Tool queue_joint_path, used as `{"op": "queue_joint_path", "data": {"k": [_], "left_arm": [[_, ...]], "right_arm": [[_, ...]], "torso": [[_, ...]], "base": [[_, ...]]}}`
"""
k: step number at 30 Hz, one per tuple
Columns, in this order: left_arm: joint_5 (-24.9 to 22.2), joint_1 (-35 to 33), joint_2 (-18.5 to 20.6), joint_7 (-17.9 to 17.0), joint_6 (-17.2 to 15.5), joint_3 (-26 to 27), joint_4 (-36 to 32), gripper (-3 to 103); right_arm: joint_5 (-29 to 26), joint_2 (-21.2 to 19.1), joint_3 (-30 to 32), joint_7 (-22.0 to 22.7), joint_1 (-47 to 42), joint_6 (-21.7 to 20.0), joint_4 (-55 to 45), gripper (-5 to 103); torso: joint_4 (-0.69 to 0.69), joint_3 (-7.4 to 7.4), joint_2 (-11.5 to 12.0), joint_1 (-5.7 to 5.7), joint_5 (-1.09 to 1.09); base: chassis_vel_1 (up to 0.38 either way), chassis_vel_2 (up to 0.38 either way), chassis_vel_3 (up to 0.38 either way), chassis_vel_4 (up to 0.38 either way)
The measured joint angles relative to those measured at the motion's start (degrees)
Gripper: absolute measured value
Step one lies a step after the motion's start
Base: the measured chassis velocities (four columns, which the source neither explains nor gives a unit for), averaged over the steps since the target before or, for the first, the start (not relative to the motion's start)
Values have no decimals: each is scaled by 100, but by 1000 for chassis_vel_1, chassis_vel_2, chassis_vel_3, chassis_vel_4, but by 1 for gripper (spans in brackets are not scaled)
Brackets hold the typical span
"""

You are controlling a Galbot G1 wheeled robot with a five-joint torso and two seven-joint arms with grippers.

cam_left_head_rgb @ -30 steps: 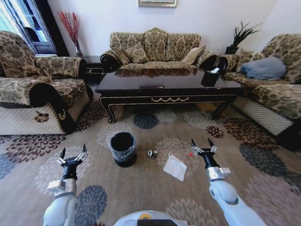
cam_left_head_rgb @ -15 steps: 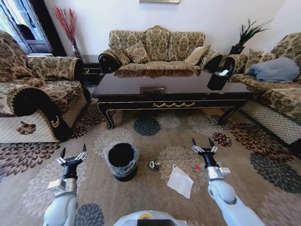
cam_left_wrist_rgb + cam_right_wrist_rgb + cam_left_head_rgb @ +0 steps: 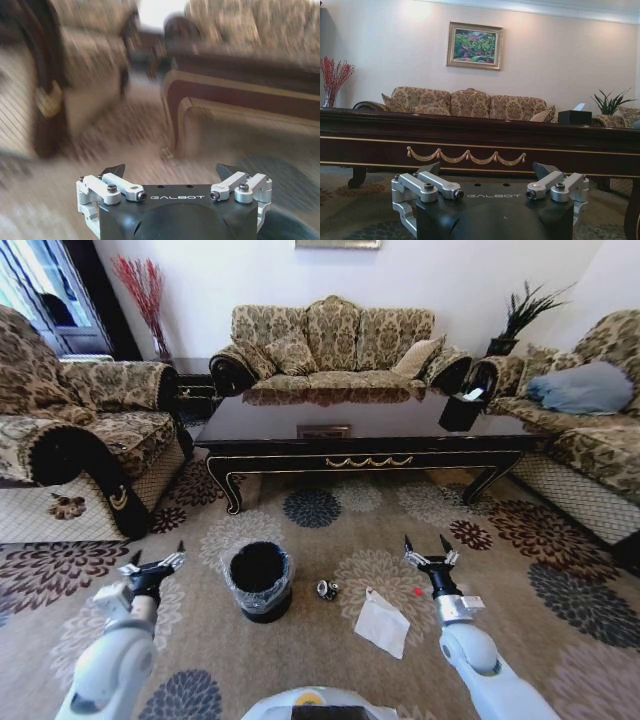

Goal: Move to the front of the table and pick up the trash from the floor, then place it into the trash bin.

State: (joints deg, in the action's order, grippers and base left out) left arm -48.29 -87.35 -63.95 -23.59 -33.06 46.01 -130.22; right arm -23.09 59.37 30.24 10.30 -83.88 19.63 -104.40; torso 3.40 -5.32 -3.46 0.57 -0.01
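I hold both claws wide open and empty, left gripper (image 3: 152, 562) beside the small round black liner-bagged bin (image 3: 259, 581), right gripper (image 3: 431, 555) above the white paper sheet (image 3: 382, 622), ready.

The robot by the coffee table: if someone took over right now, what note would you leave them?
Left hand: open, empty, raised left of the trash bin.
Right hand: open, empty, raised near the small red piece.
On the carpet in front of the table: shiny ball right of the bin, then the paper sheet.
Done: robot faces the table.
Left: pick up all three pieces and bin them.
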Motion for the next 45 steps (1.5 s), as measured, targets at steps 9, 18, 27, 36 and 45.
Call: {"op": "queue_joint_path", "data": {"k": [9, 18, 27, 36, 45], "left_arm": [[-1009, 398, 267, -447, -918, -312, 645, 100], [-580, 909, 214, 102, -619, -999, 1320, 100], [-81, 1594, 39, 588, -226, -1688, 2072, 100], [-168, 1646, -129, 220, -468, -1942, 2148, 100], [-282, 1612, -201, 51, -557, -1833, 2361, 100]], "right_arm": [[-84, -131, -235, 123, 281, -33, 426, 100], [-160, -99, -240, 267, 324, -66, 713, 100], [-151, -63, -176, 372, 311, -86, 974, 100], [-154, -46, -82, 403, 246, -60, 1063, 100], [-71, 12, -154, 404, 306, -48, 1112, 100]], "torso": [[0, 0, 0, 0, -1], [-1, 0, 0, 0, 1], [0, 0, 0, 1, 1], [0, 0, 0, 1, 1], [0, 0, 1, 1, 0]], "base": [[0, 0, 0, 0], [0, 0, 0, 0], [0, 0, 0, 0], [0, 0, 0, 0], [0, 0, 0, 0]]}}
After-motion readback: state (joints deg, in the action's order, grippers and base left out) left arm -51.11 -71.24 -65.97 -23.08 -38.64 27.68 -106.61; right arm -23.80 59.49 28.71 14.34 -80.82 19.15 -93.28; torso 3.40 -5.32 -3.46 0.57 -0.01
